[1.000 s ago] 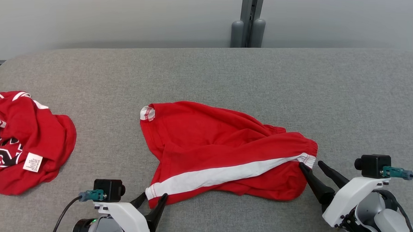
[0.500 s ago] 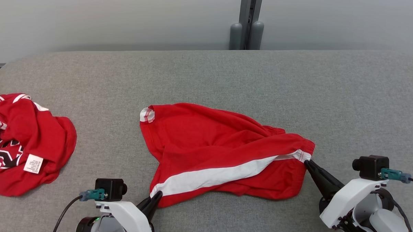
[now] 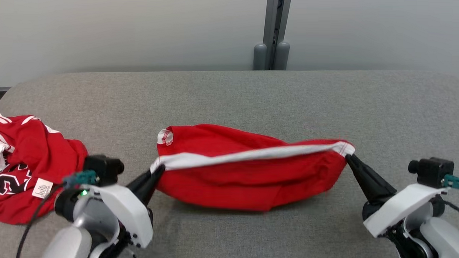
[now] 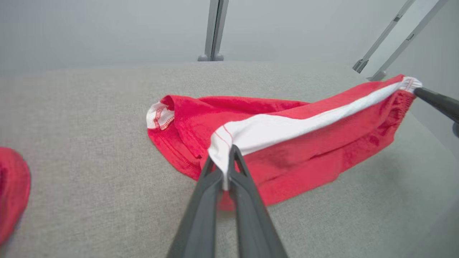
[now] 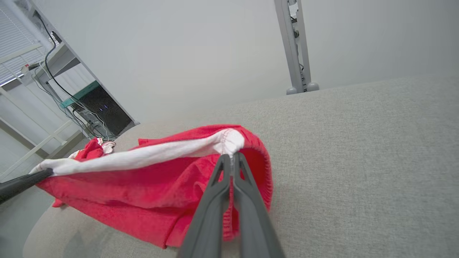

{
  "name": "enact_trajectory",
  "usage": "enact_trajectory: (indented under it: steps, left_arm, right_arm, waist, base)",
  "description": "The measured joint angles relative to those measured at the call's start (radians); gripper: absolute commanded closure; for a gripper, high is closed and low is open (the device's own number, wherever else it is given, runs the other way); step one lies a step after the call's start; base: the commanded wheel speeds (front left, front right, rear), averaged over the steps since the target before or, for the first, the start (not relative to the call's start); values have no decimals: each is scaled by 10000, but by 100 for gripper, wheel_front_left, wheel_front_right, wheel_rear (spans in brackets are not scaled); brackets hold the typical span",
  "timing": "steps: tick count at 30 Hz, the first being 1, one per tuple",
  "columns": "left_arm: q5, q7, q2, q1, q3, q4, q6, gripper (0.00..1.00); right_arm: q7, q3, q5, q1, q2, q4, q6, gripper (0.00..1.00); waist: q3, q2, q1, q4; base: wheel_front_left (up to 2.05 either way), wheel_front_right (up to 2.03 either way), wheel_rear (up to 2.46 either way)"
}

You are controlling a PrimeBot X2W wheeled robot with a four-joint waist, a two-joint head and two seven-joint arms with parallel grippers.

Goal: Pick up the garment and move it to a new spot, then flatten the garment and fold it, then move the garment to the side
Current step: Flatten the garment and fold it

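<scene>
Over the middle of the grey table [image 3: 253,91] the red shorts [image 3: 250,183] hang stretched by their white stripe [image 3: 251,154], lower folds touching the table (a crumpled red jersey [image 3: 26,164] lies at the table's left edge), left gripper [image 3: 157,171] clamped tight on one stripe end, right gripper [image 3: 348,158] on the other.
</scene>
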Motion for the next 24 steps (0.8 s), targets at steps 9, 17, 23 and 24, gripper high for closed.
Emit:
enact_trajectory:
  steps: [9, 17, 23, 24]
  left_arm:
    - [-8, 765, 493, -3416, -178, 123, -46, 100]
    - [92, 802, 865, -7039, -533, 1467, -100, 100]
    - [309, 221, 660, -9979, -330, 3014, -105, 100]
    - [387, 134, 623, -10441, -345, 3285, -105, 100]
  right_arm:
    - [807, 658, 1471, -2149, -665, -552, 0, 100]
    - [938, 1135, 1891, -5167, -1593, -583, 0, 100]
    - [780, 1528, 2226, -7531, -1741, -493, 0, 100]
    - [756, 1582, 2290, -7924, -1758, -472, 0, 100]
  waist:
    - [803, 0, 0, -124]
    - [2238, -1, 1, -202]
    - [3465, 0, 0, -247]
    - [3671, 0, 0, -254]
  base:
    - [0, 0, 0]
    - [0, 0, 0]
    - [0, 0, 0]
    - [0, 0, 0]
